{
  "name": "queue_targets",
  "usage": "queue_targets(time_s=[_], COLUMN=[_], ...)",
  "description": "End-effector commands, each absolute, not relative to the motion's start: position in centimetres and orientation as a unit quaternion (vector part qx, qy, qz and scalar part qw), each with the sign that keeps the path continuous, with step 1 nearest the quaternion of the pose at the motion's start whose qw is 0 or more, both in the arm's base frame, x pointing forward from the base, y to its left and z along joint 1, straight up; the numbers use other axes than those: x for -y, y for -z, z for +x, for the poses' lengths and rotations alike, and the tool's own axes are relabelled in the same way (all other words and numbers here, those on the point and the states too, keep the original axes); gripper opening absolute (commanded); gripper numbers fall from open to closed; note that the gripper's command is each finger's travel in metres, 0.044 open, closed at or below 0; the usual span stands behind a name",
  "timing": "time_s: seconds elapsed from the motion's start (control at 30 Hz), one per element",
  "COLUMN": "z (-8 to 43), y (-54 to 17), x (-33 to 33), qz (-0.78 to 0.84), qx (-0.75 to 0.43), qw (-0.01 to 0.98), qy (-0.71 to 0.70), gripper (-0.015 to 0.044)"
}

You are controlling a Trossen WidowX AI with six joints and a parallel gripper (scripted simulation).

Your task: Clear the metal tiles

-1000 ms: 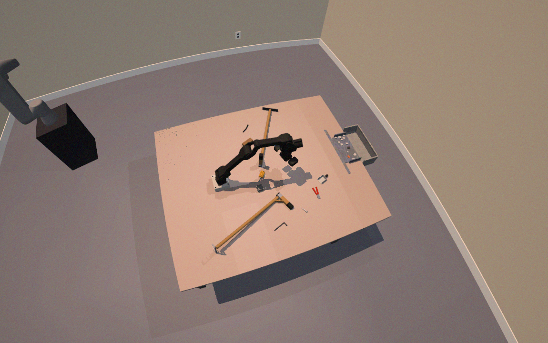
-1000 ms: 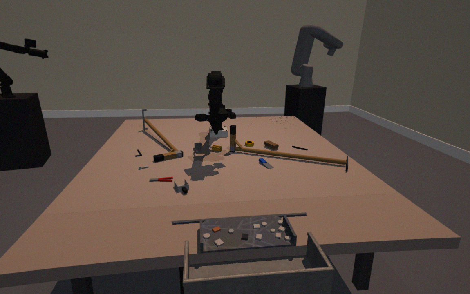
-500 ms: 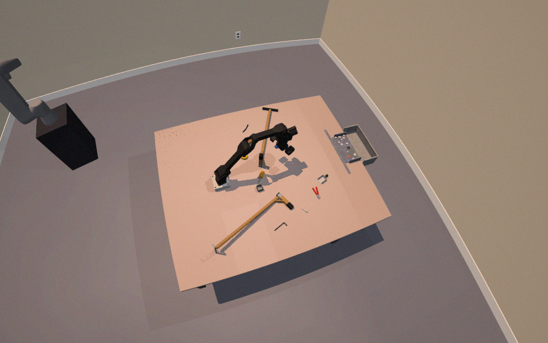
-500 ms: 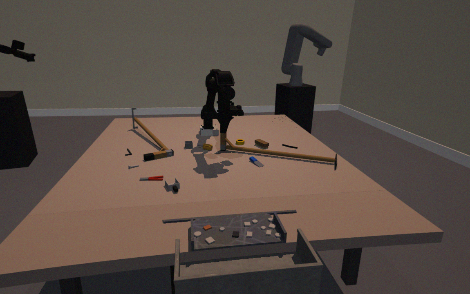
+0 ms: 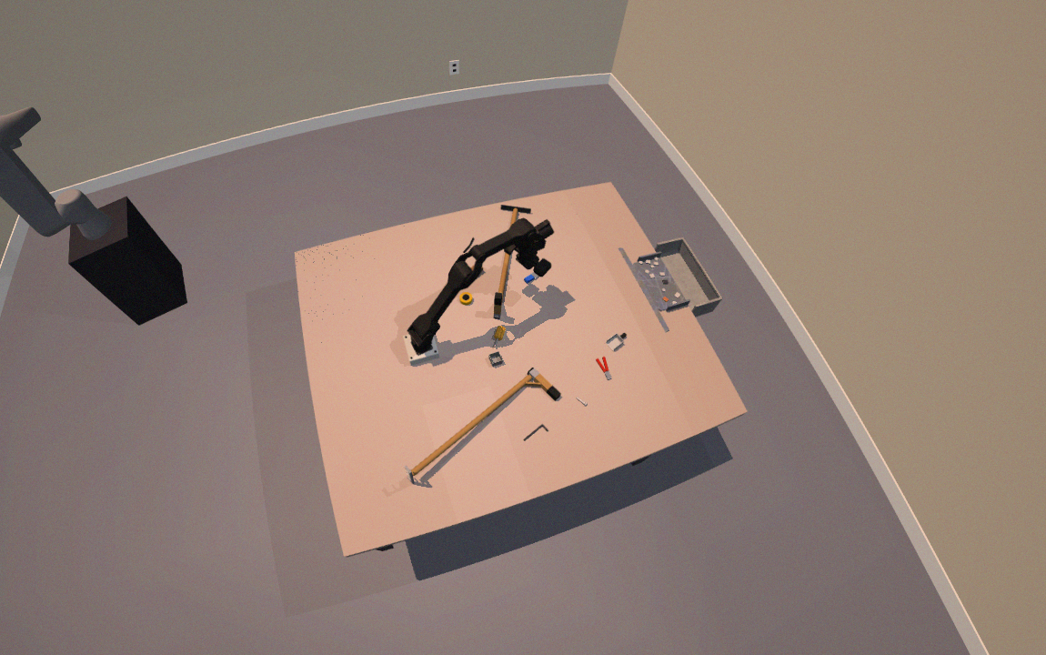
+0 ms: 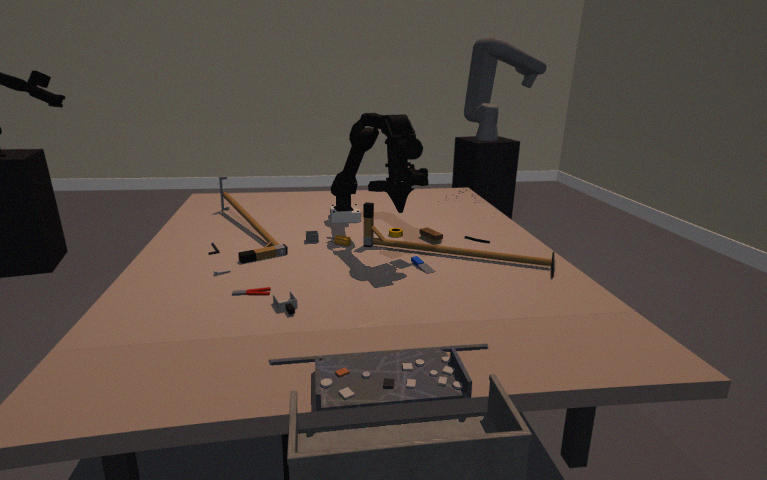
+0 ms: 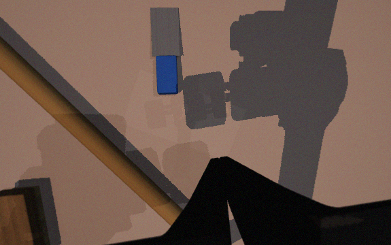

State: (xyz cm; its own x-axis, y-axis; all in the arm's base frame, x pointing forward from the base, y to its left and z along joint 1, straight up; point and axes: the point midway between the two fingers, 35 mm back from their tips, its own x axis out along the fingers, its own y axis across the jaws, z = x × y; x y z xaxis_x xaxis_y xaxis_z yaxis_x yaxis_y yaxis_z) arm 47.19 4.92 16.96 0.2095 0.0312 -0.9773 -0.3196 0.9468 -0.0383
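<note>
My gripper is shut and empty above the table, its fingertips together. One long wooden tool lies beneath, with a wide dark crosspiece at one end and an upright dark-topped grip at the other. A second long wooden tool has a grey metal head and a dark-tipped grip. Several white tiles, an orange tile and a dark tile lie on the steel plate. The catch box adjoins it at the table edge.
A blue-handled blade lies near the first long tool. A brown block, yellow ring, red-handled pliers and grey bracket also lie on the table.
</note>
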Motion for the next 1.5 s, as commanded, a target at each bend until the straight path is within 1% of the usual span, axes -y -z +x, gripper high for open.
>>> queue_targets(time_s=[0.0,0.47,0.93,1.47], z=[47.2,45.9,43.2,43.6], y=[-17.3,-17.9,-18.5,-16.1], x=[-7.0,-15.3,-23.2,-23.9], qz=[-0.121,-0.132,-0.141,-0.142], qx=[-0.610,-0.592,-0.574,-0.576], qw=[0.774,0.780,0.783,0.781], qy=[-0.119,-0.156,-0.195,-0.197], gripper=[0.0000,0.0000,0.0000,0.0000])
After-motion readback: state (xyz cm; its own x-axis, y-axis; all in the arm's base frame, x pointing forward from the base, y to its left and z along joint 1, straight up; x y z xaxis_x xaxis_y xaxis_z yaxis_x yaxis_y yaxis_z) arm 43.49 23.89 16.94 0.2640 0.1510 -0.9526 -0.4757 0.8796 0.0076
